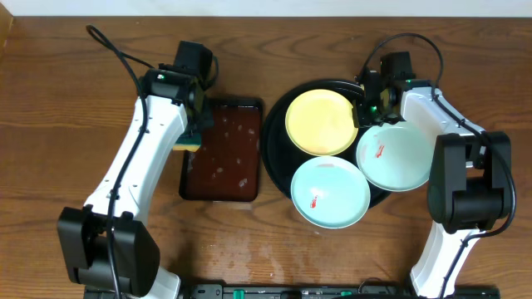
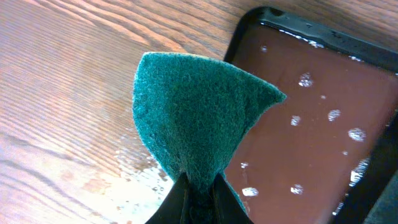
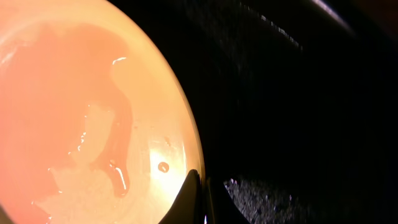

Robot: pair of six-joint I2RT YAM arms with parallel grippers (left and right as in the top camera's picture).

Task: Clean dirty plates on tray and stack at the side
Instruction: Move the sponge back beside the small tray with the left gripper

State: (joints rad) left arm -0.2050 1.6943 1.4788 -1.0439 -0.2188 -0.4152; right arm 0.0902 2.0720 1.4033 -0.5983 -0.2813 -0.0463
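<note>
The round black tray [image 1: 278,116] holds three plates. A pale yellow plate [image 1: 320,122] lies at its back; it looks wet in the right wrist view [image 3: 74,112]. Two mint-white plates [image 1: 330,192] [image 1: 395,155] lie in front and to the right, each with a red smear. My right gripper [image 1: 363,112] [image 3: 202,186] is shut on the yellow plate's right rim, over the black tray [image 3: 298,93]. My left gripper [image 1: 195,133] [image 2: 199,186] is shut on a green sponge [image 2: 193,118] at the left edge of the brown tray.
A rectangular dark-brown tray [image 1: 223,149] [image 2: 311,124] with water drops lies left of the black tray. Wet spots show on the wooden table [image 2: 134,180] under the sponge. The right mint plate overhangs the black tray's right rim.
</note>
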